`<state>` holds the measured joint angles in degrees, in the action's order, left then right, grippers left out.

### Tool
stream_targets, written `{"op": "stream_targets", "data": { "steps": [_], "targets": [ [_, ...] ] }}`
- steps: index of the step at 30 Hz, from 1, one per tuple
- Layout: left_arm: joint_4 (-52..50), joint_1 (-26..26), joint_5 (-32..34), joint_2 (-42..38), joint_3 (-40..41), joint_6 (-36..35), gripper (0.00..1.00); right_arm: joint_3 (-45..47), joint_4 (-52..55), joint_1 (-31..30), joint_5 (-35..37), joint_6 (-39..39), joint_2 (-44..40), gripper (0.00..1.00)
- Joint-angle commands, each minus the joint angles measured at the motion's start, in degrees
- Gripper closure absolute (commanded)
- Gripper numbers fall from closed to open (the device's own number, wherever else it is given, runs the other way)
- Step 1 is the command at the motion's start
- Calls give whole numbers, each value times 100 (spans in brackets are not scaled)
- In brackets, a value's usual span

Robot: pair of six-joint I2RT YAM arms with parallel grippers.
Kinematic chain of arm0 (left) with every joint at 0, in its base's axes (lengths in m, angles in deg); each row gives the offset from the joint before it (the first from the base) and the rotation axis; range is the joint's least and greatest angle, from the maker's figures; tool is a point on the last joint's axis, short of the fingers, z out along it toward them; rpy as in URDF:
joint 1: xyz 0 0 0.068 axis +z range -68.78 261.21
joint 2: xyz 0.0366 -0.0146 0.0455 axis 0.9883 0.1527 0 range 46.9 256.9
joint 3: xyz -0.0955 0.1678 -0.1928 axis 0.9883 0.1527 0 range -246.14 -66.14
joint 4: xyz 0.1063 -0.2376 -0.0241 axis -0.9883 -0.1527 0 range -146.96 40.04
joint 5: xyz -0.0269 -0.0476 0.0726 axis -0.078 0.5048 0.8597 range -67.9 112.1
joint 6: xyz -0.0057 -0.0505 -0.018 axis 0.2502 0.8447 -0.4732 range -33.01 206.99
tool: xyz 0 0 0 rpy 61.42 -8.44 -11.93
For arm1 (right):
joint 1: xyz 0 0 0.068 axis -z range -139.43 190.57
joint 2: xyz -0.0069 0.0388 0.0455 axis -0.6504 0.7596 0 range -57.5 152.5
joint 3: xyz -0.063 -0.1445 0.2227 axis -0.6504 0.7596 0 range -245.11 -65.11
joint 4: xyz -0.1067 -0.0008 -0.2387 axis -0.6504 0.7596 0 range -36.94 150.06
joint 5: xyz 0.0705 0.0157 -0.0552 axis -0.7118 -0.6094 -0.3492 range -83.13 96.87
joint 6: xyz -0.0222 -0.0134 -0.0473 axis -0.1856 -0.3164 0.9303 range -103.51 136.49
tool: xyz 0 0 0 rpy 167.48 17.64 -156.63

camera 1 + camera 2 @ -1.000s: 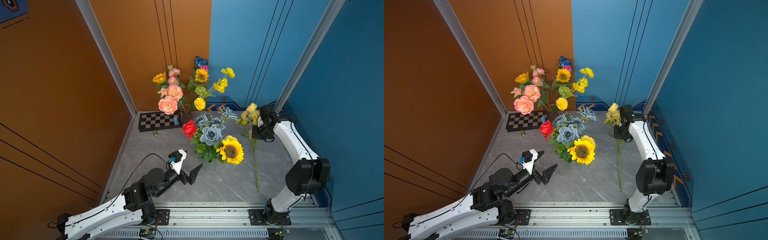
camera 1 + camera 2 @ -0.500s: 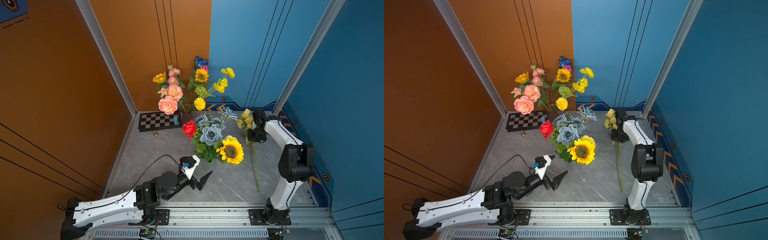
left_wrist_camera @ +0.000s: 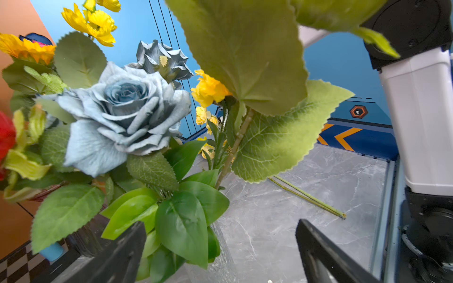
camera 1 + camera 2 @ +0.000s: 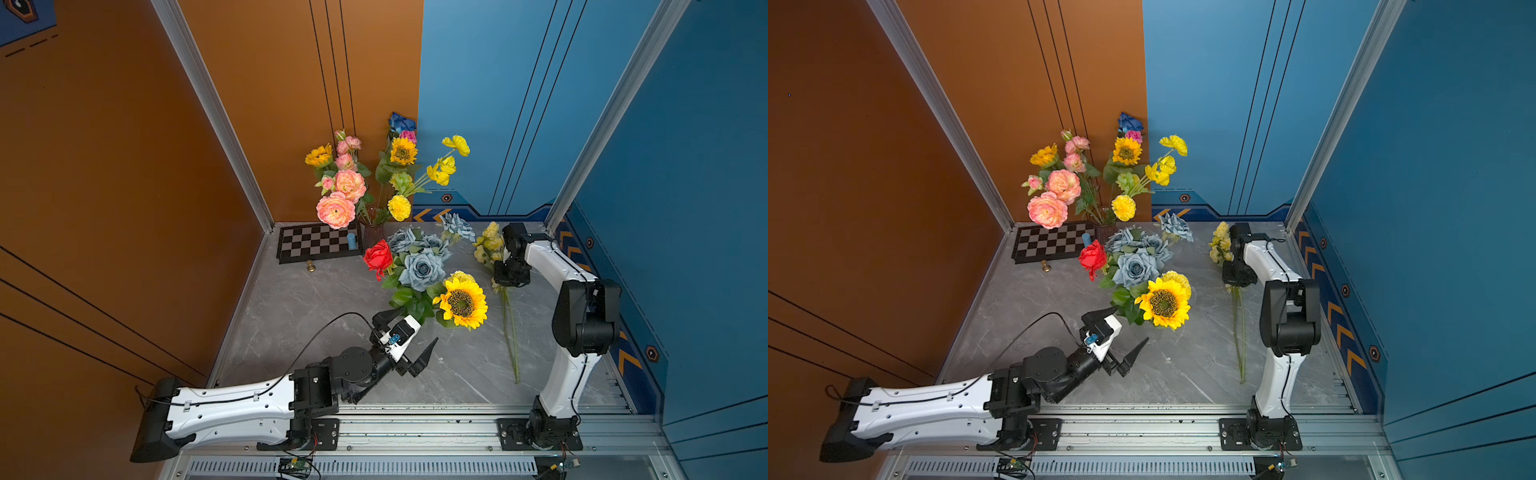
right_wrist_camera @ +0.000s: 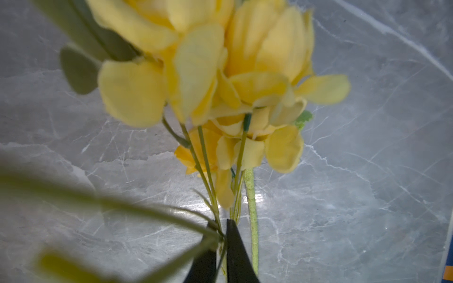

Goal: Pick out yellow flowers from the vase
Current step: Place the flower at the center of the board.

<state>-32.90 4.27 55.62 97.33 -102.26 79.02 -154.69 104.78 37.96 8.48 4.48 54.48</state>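
Note:
My right gripper (image 4: 509, 274) (image 4: 1237, 276) (image 5: 220, 227) is shut on the thin green stems of a pale yellow flower cluster (image 4: 490, 243) (image 4: 1220, 241) (image 5: 220, 73). The stems (image 4: 511, 332) trail over the table towards the front. A clear vase (image 3: 220, 259) in the middle holds a big sunflower (image 4: 461, 302) (image 4: 1163, 303) and a yellow carnation (image 4: 461, 275) (image 3: 208, 89). My left gripper (image 4: 411, 328) (image 4: 1131, 324) (image 3: 221, 245) stands open just in front of this vase, holding nothing. A dark vase (image 4: 372, 232) at the back holds more yellow blooms (image 4: 446, 166).
Grey-blue roses (image 4: 422, 270) and a red rose (image 4: 379, 255) share the middle vase. Peach-pink peonies (image 4: 336, 210) stand in the back vase. A checkerboard (image 4: 311, 245), a blue cylinder (image 4: 351, 241) and a brass pawn (image 4: 310, 266) lie at the back left. Walls close three sides.
My left arm has moved to the right, near the middle vase. My right gripper has carried the pale yellow cluster a little left and lower.

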Motion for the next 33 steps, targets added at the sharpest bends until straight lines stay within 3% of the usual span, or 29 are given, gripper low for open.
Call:
{"op": "stream_targets", "data": {
  "steps": [1, 7, 15, 18, 28, 33],
  "targets": [
    [384, -54, 351, 32, -125, -258, 2, -139, -110, 24, 100, -38, 60, 84],
    [579, -57, 499, 66, -74, -297, 2, -146, -119, 24, 109, -12, 141, 72],
    [584, -66, 491, 123, -72, -276, 2, -32, -214, -2, 68, -21, 8, 45],
    [579, -101, 498, 118, -90, -271, 2, 34, -257, -20, 20, -49, -95, 40],
    [579, -307, 534, 162, -110, -496, 2, 658, -660, -63, -829, -416, -907, 3],
    [584, -414, 448, 208, -89, -841, 1, 1275, -971, -184, -1300, -719, -1700, 0]
  ]
}}
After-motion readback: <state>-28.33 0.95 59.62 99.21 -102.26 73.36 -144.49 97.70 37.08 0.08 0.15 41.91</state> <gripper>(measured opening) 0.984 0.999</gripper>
